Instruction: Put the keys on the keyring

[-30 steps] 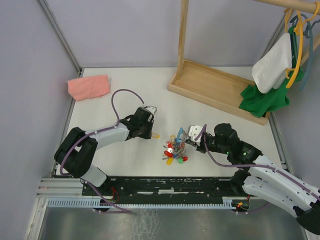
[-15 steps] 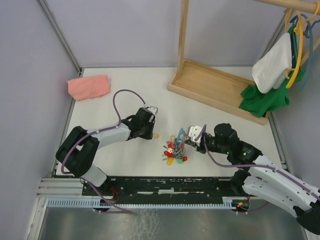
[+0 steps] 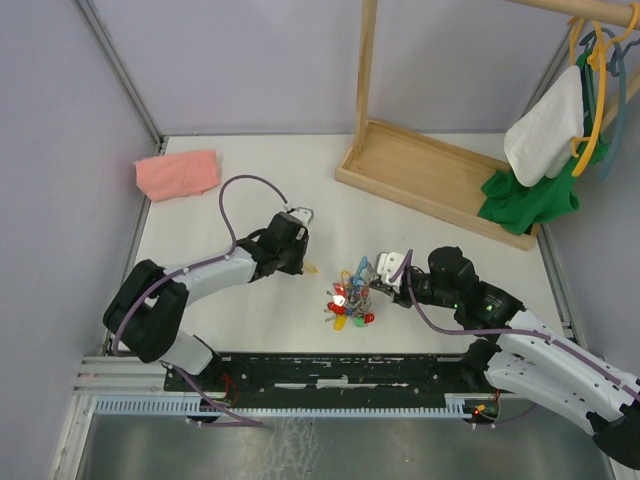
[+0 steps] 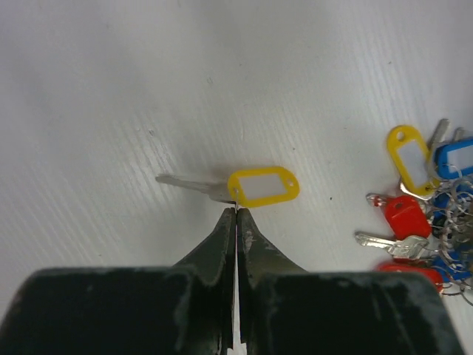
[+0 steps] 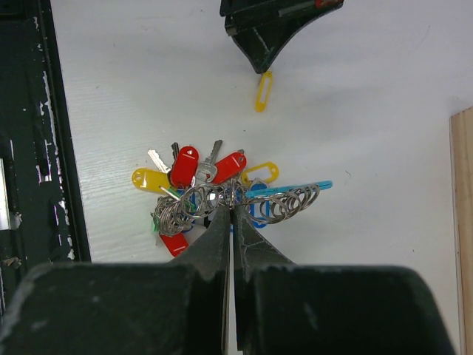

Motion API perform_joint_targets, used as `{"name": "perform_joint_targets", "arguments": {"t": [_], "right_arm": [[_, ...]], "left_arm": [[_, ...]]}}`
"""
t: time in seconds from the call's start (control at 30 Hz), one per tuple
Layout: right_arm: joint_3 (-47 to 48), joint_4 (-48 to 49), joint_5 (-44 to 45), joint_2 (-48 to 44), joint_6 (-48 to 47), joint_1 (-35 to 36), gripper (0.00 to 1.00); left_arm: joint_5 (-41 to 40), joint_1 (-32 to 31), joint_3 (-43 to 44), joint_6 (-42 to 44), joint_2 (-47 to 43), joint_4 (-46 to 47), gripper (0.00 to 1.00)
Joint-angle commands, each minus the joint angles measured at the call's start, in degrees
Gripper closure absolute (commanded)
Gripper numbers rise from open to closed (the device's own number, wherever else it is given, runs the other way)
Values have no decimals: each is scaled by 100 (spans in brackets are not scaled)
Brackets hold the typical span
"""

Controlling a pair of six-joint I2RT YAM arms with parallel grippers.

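left gripper (image 4: 236, 210): jaws pressed together; tips pinching the near edge of the yellow key (image 4: 260, 186)
yellow key: held in the left gripper's tips, just off the table (image 4: 111, 89); left of the keyring (image 5: 290, 200), apart from it
right gripper (image 5: 231, 205): jaws pressed together; tips at the keyring's wire coils
keyring: held up above the table by the right gripper; coloured keys fanned around it
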Motion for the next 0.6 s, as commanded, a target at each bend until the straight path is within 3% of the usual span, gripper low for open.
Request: {"name": "perform_joint_targets", "arguments": {"t": [0.0,0.33,0.57], "right_arm": [[295,125,-72,7,-62,48,99],[790,-194,73,184,-269,49,99],[1247,-575,79,516,-642,51,99]], "left_arm": [[-16,-185,179,775,-875,351,97],[1014,-293,-1742,2438,-2584,3821,97],[1904,-295,-2469,3213,-3027,4932,97]]}}
